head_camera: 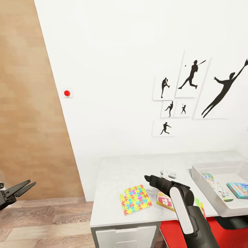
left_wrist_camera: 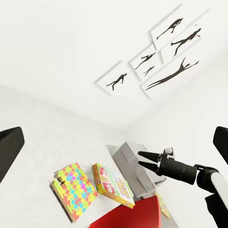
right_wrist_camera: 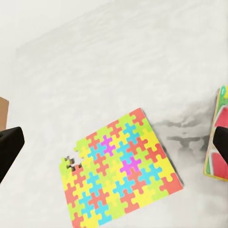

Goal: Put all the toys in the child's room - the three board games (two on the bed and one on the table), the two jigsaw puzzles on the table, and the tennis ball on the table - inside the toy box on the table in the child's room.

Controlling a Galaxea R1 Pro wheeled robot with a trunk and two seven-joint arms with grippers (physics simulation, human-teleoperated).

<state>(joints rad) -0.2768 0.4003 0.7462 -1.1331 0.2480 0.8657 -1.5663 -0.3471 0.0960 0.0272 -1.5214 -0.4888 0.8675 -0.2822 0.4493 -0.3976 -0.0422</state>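
Hovering over the desk [head_camera: 117,172], right claw [head_camera: 147,178] spread wide and empty; jigsaw puzzle [head_camera: 135,199] flat just beside the yellow board game box [head_camera: 164,200]; best descending squarely, pinching one edge.

The table [head_camera: 117,172] has a pale grey top, matt and a little mottled, like painted board. The jigsaw puzzle [head_camera: 135,199] near its front edge looks like printed card, flat and matt, in bright colours. The toy box [head_camera: 203,179] at the right end seems smooth light grey plastic. The right gripper [head_camera: 147,178] is matt black; the arm behind it has a smooth white shell with soft shine. The floor [head_camera: 44,220] shows wood grain, the wall panel [head_camera: 27,103] too.
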